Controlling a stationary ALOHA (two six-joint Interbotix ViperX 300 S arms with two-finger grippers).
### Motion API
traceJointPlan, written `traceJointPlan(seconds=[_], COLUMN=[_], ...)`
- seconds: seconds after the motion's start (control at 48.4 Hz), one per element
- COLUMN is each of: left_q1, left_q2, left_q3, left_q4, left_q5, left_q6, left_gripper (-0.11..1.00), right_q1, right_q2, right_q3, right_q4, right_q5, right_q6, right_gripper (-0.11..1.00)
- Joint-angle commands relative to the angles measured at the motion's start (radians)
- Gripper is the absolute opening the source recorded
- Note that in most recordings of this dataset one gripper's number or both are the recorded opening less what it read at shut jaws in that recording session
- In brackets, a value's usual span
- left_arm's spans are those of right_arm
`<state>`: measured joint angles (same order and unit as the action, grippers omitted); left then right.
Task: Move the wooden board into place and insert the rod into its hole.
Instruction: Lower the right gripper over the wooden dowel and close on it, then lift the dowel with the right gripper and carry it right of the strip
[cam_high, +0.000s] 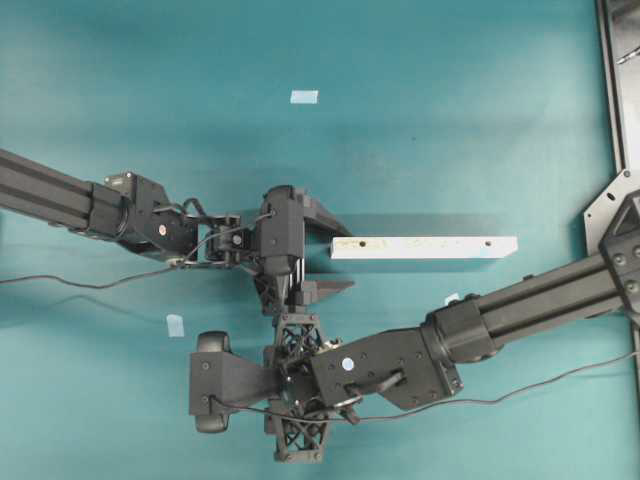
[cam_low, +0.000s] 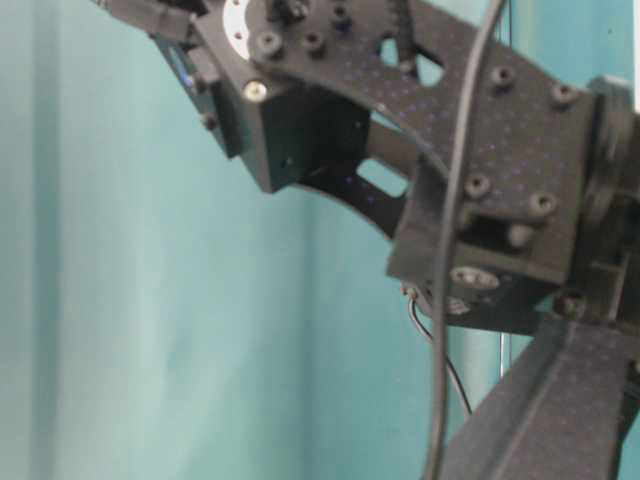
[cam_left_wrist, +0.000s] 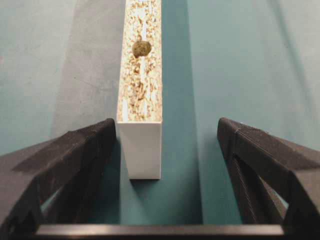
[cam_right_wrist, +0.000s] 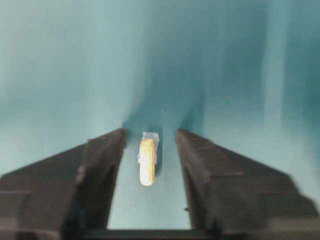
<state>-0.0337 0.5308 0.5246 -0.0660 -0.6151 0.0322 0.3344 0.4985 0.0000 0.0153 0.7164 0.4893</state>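
A: Where is the left arm sitting?

B: In the overhead view it is reaching in from nine o'clock toward the centre, its wrist levelled out. The left gripper (cam_high: 335, 262) is standing wide, its two fingers spreading at the left end of the wooden board (cam_high: 424, 247). The left wrist view is showing that end of the board between the fingers (cam_left_wrist: 80, 150), close against the left one and well apart from the right one.

A: And the board itself?

B: It is lying flat on the teal table (cam_high: 450, 120), long axis running from nine to three o'clock, just right of centre. A dark hole (cam_left_wrist: 141, 48) is showing in its chipboard top face near the gripper's end.

A: What about the right arm?

B: It is coming in from three o'clock, crossing below the board and angling down toward six o'clock of the left gripper. From above, its own body is hiding the fingertips.

A: Is it holding anything?

B: The right wrist view is showing the right gripper (cam_right_wrist: 150, 150) about half spread, with the rod (cam_right_wrist: 146, 161) lying between the fingers (cam_right_wrist: 105, 155). Gaps are showing on both sides, so nothing is gripping it. The rod is resting on the table, partly over a pale-blue tape square (cam_right_wrist: 150, 137).

A: Anything else lying about?

B: Three more tape squares, one at twelve o'clock (cam_high: 304, 97), one at eight o'clock (cam_high: 175, 325) and one just below the board, partly hidden by the right arm.
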Motion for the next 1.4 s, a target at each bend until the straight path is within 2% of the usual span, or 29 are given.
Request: traceJointPlan(seconds=[0.0, 0.103, 0.289, 0.434, 0.619, 0.785, 1.094, 1.198, 1.383], left_q1=[0.002, 0.002, 0.002, 0.002, 0.002, 0.002, 0.002, 0.002, 0.002], left_q2=[-0.002, -0.002, -0.002, -0.002, -0.002, -0.003, -0.002, -0.002, -0.003], left_q3=[0.002, 0.002, 0.002, 0.002, 0.003, 0.003, 0.0, 0.0, 0.0], left_q4=[-0.002, -0.002, -0.002, -0.002, -0.002, -0.002, -0.002, -0.002, -0.002], left_q5=[0.006, 0.006, 0.006, 0.006, 0.006, 0.009, 0.014, 0.014, 0.018], left_q6=[0.0, 0.0, 0.0, 0.0, 0.0, 0.0, 0.0, 0.0, -0.002], left_gripper=[0.9, 0.9, 0.9, 0.9, 0.9, 0.9, 0.89, 0.9, 0.9], right_q1=[0.0, 0.0, 0.003, 0.008, 0.008, 0.008, 0.008, 0.008, 0.008], right_q2=[-0.02, -0.02, -0.017, -0.018, -0.035, -0.078, -0.229, -0.276, -0.39], right_q3=[-0.021, -0.02, -0.02, -0.021, -0.023, -0.021, -0.011, 0.012, 0.11], right_q4=[0.0, 0.0, 0.0, 0.0, 0.0, -0.023, -0.117, -0.132, -0.141], right_q5=[-0.003, -0.003, 0.012, 0.014, 0.009, 0.015, 0.049, 0.049, 0.032], right_q6=[0.002, 0.003, 0.003, 0.003, 0.0, 0.0, 0.0, -0.009, -0.008], right_gripper=[0.39, 0.27, 0.23, 0.1, 0.1, 0.1, 0.1, 0.1, 0.1])
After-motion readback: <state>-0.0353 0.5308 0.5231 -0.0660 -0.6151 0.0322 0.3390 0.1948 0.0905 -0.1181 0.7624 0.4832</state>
